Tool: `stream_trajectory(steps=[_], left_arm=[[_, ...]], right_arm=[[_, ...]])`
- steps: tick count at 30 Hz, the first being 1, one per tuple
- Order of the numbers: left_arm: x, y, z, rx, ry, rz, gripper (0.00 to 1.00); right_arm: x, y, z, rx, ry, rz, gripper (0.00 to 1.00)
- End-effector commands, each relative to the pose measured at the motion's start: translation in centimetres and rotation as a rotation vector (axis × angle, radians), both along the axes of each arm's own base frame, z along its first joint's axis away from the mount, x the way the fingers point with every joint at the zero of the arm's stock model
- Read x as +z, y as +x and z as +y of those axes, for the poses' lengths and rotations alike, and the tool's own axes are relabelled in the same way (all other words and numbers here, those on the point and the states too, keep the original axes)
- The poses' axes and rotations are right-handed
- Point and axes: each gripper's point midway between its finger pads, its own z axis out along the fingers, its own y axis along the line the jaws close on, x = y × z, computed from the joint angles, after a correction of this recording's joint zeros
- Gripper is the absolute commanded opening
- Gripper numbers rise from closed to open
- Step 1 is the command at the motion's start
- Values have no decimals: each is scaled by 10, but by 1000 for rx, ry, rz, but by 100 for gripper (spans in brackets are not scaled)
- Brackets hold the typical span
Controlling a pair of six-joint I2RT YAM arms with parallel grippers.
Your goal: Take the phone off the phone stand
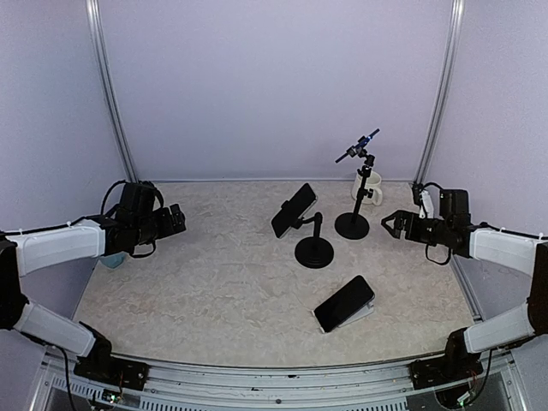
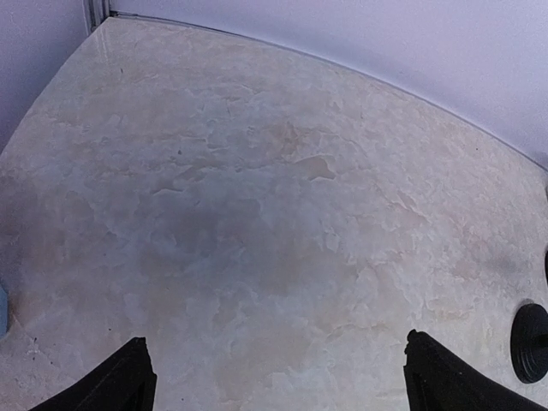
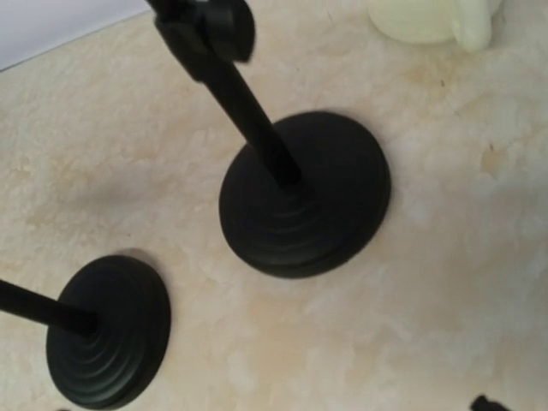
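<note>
Phone slants on its stand, long axis climbing back-rightward (open tabletop lies leftward), left gripper and right gripper jaws both spread.

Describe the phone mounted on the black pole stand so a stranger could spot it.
On the marble-patterned table, look right of centre toward the back. The phone sits tilted atop the shorter black stand, left of the taller stand. Unlike the other phone, lying low near the front, it is raised off the table.
</note>
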Motion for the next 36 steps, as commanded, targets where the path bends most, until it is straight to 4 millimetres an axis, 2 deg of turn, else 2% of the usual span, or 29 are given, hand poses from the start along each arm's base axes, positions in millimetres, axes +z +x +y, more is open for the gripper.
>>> stream_trajectory(steps=[1, 4, 10, 14, 20, 25, 28, 36], left_arm=[[20, 11, -12, 5, 58, -71, 99], [21, 13, -32, -97, 60, -62, 99], [36, 11, -69, -312, -37, -105, 99], [50, 7, -79, -410, -119, -145, 99], [63, 1, -79, -455, -163, -188, 99], [67, -5, -84, -494, -183, -203, 99], [68, -7, -86, -510, -192, -207, 99], [72, -12, -92, -568, -187, -216, 99]], right_arm=[[37, 10, -2, 13, -17, -156, 100], [54, 10, 7, 71, -31, -220, 100], [84, 8, 34, 271, -46, -327, 100], [98, 9, 55, 395, -50, -394, 100], [105, 4, 84, 570, -132, -562, 100], [98, 6, 110, 721, -152, -597, 97], [83, 8, 130, 809, -194, -592, 94], [53, 20, 165, 974, -225, -592, 79]])
